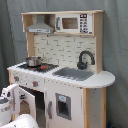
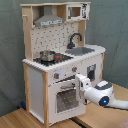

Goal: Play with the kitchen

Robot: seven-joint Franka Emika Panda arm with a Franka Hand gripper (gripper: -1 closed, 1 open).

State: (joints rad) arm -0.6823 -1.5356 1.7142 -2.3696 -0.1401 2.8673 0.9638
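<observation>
The toy kitchen (image 2: 60,60) stands on a wooden floor against grey drapes, a small steel pot (image 2: 47,54) on its hob; the gripper (image 2: 80,84) sits at the oven door (image 2: 65,97), its finger spread indiscernible; no lettering appears legible anywhere

Both exterior views face the kitchen (image 1: 65,70) (image 2: 60,60) front from opposite front corners, sharing its counter
</observation>
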